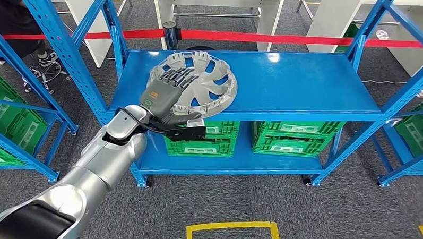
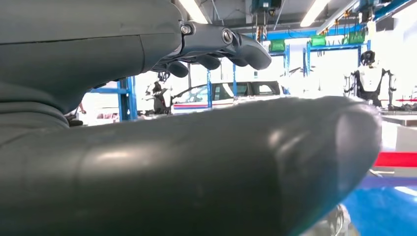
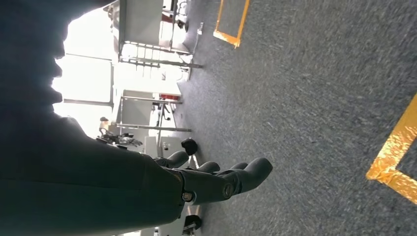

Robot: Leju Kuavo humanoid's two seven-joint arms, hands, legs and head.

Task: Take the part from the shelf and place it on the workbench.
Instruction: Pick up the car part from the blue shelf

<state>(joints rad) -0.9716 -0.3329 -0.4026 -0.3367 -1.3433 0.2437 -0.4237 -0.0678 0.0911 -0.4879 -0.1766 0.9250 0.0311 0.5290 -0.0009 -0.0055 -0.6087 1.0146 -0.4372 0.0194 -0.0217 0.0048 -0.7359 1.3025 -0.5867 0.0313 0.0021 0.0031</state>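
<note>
Clearly the grey wheel cover [image 1: 200,79] lies on the blue shelf [image 1: 306,85] at its left front corner, overhanging the edge so a hand can get under its rim. The left hand [image 1: 165,91] rests on it, fingers [image 1: 181,74] spread flat over the spokes and thumb at the rim (whether it truly grips, I cannot tell). Away from the shelf, the right hand [image 3: 216,179] hangs over the grey floor [image 3: 314,88], fingers apart, empty.
</note>
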